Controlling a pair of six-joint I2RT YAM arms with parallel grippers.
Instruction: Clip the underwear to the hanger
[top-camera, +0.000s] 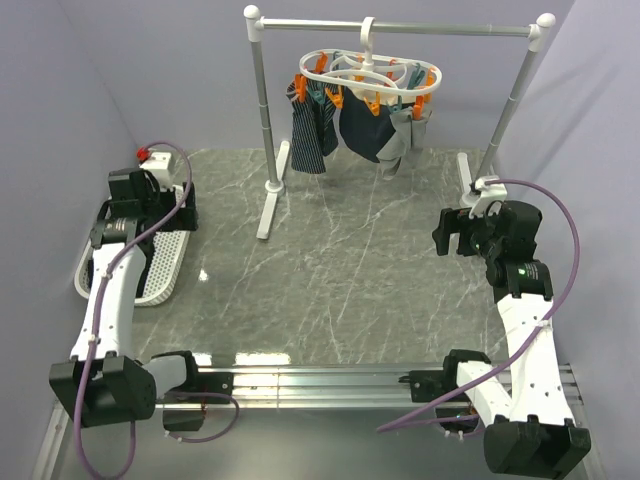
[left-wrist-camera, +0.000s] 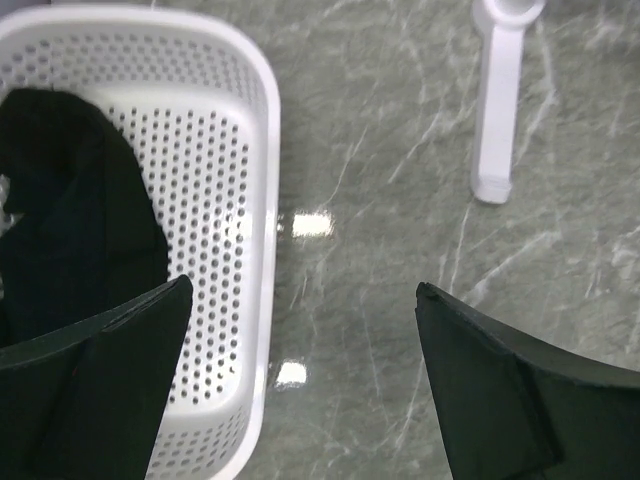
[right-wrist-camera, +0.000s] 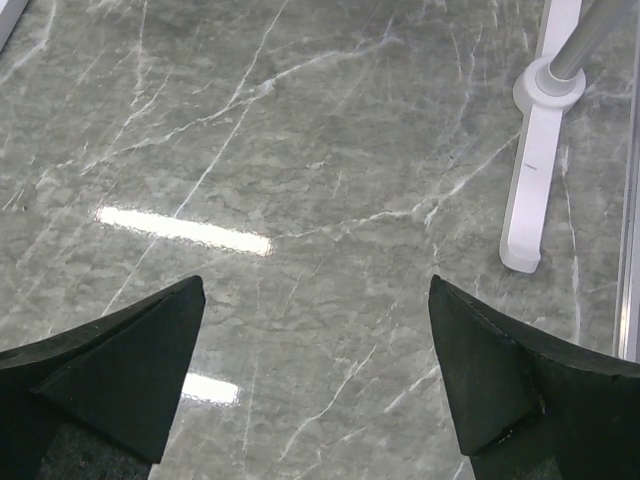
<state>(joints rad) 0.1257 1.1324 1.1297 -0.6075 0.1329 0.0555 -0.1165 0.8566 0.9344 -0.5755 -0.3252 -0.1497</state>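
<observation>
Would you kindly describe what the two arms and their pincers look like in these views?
Both arms have white links between bulky black joint housings: the left arm and the right arm. A purple cable loops along each. A small green light glows on the right arm. The left pincer and right pincer have matte black, wedge-shaped fingers.

Robot lab test cell, not a home. Plain pale lilac partition walls (top-camera: 60, 100) box in a grey marble-pattern tabletop (top-camera: 350, 270). An aluminium mounting rail (top-camera: 320, 385) at 6 o'clock carries two white-and-black robot arms (top-camera: 105, 300) trailing purple cables (top-camera: 576, 240). Staged laundry props: silver metal rail stand (top-camera: 400, 25) with white plastic oval peg hanger (top-camera: 370, 75) at 12 o'clock; white perforated plastic basket (top-camera: 168, 275) at 9 o'clock.
</observation>
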